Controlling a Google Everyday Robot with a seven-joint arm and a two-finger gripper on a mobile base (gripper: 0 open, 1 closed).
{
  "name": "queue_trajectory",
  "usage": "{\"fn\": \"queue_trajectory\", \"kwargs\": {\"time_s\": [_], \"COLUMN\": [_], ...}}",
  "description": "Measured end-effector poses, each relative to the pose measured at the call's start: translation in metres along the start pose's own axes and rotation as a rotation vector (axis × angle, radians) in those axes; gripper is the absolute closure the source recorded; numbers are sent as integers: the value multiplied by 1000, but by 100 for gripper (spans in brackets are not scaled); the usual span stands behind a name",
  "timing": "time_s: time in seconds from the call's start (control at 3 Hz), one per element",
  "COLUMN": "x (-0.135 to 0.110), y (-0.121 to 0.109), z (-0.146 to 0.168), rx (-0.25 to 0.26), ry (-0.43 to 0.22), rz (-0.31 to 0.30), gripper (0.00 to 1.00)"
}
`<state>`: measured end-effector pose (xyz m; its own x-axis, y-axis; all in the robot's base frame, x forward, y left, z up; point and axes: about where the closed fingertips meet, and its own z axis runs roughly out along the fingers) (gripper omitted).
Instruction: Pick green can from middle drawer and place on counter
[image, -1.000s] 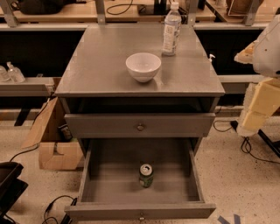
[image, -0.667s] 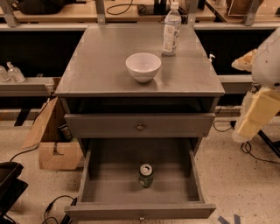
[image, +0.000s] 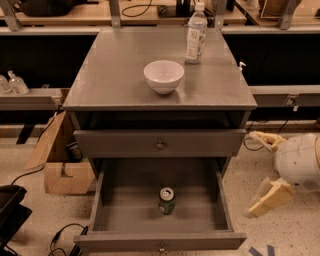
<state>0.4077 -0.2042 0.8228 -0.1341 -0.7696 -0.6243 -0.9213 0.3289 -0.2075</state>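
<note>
A small dark-green drink can (image: 167, 200) with a silver top and pull tab stands upright on the floor of the wide grey middle drawer (image: 98, 202), which is pulled fully out. The green can sits about midway between the side walls, nearer the front panel than the back, touching neither. Any print on its side is too blurred to read. A small round brass knob (image: 161, 247) sits at the centre of the middle drawer's front panel.

Above it, the grey upper drawer (image: 115, 143) is closed and has its own brass knob in the centre. The flat grey matte bench (image: 110, 70), the top of the cabinet, carries two things. A round white bowl (image: 163, 76) stands near the middle. A clear plastic bottle (image: 196, 34) with a white cap and a white label stands upright behind it, toward the right rear. The label's writing cannot be made out.

The claw (image: 251, 174) is low at the right of the cabinet, above the speckled floor (image: 280, 235) and outside the middle drawer, well apart from the green can. It is released: its two tan fingers (image: 270, 196) are spread wide from the rounded white wrist, with nothing between them.

A brown cardboard box (image: 62, 165) with open flaps sits on the floor at the cabinet's left.
</note>
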Motion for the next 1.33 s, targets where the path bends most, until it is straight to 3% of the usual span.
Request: {"fn": "queue_trajectory", "kwargs": {"time_s": [0.33,0.67,1.0,1.33], "x": [9,22,23,23], "y": [-20,-43,-42,-41], "z": [28,51,52,76], "rx": [110,162,160,150], "ry": [-199,-303,-303,-319], "rz": [30,-23,-25,-23], "gripper": [0,0,0,0]}}
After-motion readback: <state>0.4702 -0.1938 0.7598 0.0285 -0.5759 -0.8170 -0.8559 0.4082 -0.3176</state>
